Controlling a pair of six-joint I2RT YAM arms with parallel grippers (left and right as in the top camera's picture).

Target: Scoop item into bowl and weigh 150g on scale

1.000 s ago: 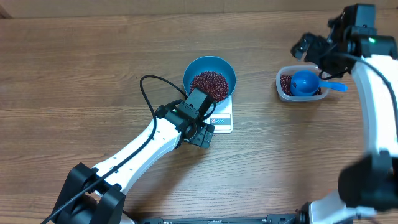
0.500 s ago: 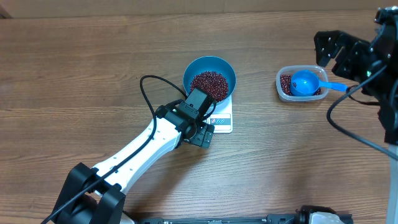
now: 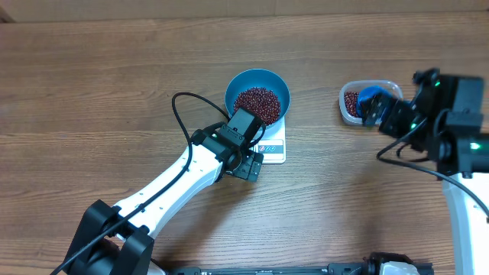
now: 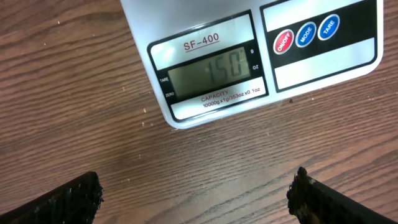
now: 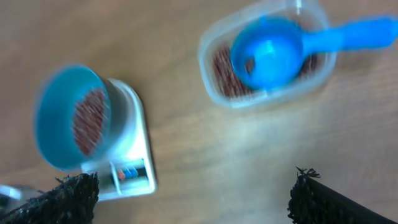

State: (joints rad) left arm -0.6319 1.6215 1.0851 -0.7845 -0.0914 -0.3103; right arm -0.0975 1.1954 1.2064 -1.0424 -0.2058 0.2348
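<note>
Wood-grain tabletop (image 4: 74,93) fills the near part of my left wrist view. The left end effector (image 4: 196,202) is spread wide there, with a dark fingertip at each bottom corner and nothing between them. It hangs just in front of the scale (image 4: 186,15) and is not touching it.

The grey display (image 4: 208,71) is faint, but I read the digits as 150, so I judge this step to be the final check of the weight rather than more scooping. To do it well I would keep both arms off the scale and the bowl, leave the tabletop undisturbed, and let the figure settle before trusting it. I would also hold this wrist camera square to the display, because the digits are faint.

Further out, the blue bowl (image 3: 238,82) sits on the scale's platform and overhangs it. The beans (image 3: 257,104) lie heaped inside the bowl, and I can see none spilled around it.

Off to the right, well apart from the scale, the clear tub (image 3: 341,99) holds the remaining beans and the blue scoop (image 3: 370,95), which rests in it. The right end effector (image 3: 382,113) hovers over the tub's near edge with its fingers parted and carrying nothing. The right wrist view is blurred, so I would not judge anything fine from it.
</note>
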